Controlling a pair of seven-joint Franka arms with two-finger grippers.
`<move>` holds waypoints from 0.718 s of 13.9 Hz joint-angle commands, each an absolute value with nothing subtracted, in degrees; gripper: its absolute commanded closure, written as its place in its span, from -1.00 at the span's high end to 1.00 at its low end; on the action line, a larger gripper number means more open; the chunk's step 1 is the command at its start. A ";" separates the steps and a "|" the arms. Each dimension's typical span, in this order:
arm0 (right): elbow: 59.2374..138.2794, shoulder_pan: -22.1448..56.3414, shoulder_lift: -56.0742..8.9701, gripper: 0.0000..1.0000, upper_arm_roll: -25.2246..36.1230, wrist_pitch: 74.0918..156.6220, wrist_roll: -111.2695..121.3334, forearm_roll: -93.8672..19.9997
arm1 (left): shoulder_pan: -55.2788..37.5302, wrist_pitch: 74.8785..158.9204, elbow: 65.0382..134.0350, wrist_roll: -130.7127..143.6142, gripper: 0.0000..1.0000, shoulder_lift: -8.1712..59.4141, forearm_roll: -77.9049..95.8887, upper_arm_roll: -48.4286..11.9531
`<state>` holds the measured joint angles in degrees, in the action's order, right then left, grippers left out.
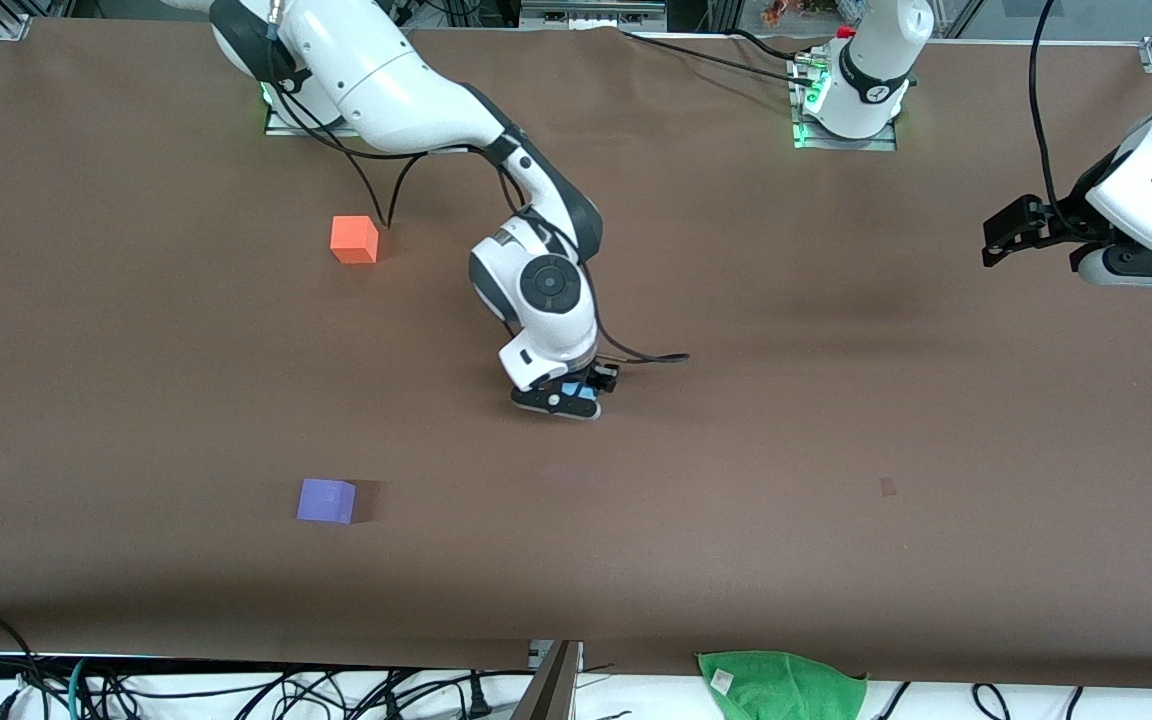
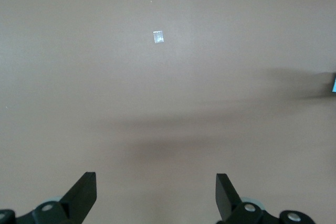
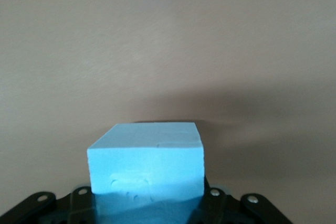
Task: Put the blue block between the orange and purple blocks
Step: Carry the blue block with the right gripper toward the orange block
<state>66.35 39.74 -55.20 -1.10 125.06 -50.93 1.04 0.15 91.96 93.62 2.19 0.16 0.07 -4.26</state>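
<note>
The right gripper [image 1: 568, 398] is down low in the middle of the brown tabletop [image 1: 836, 420]. Its fingers are pinching the blue block [image 1: 576, 392], with the block sitting between them. In the right wrist view the blue block [image 3: 148, 165] fills the space just in front of the gripper. I cannot tell if the block touches the tabletop or hangs just above it.

From the blue block, the orange block [image 1: 354, 240] is at about ten o'clock in the front view, well apart from it. It lies farther from the front camera and toward the right arm's end of the tabletop. The purple block [image 1: 326, 500] is at about eight o'clock, also well apart. It lies nearer to the front camera. The two blocks line up one above the other in the front view, with bare tabletop between them.

The left gripper [image 1: 1011, 235] waits up in the air over the left arm's end of the tabletop. Its fingers [image 2: 84, 195] are spread wide and hold nothing.

A green cloth [image 1: 781, 685] lies at the tabletop's edge nearest the front camera.
</note>
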 commanded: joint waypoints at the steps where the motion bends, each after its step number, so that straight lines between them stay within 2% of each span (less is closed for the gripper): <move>1: 73.97 36.40 -48.19 -0.21 -1.49 121.47 -44.15 1.49 | 1.06 92.02 95.36 1.50 1.00 -2.37 -0.88 -5.71; 4: 88.01 31.57 -38.88 -0.15 -1.49 123.12 -34.22 1.49 | 0.01 93.59 98.60 1.14 1.00 -4.29 -0.79 -3.88; 7: 104.10 25.77 -29.56 -0.13 -1.49 130.14 -24.03 1.41 | 0.09 94.30 98.09 0.70 1.00 -2.64 -0.62 -3.69; 10: 113.01 17.25 -24.62 -0.13 -1.49 131.40 -14.62 1.23 | 0.09 94.13 97.21 0.70 1.00 -1.93 -0.09 -3.69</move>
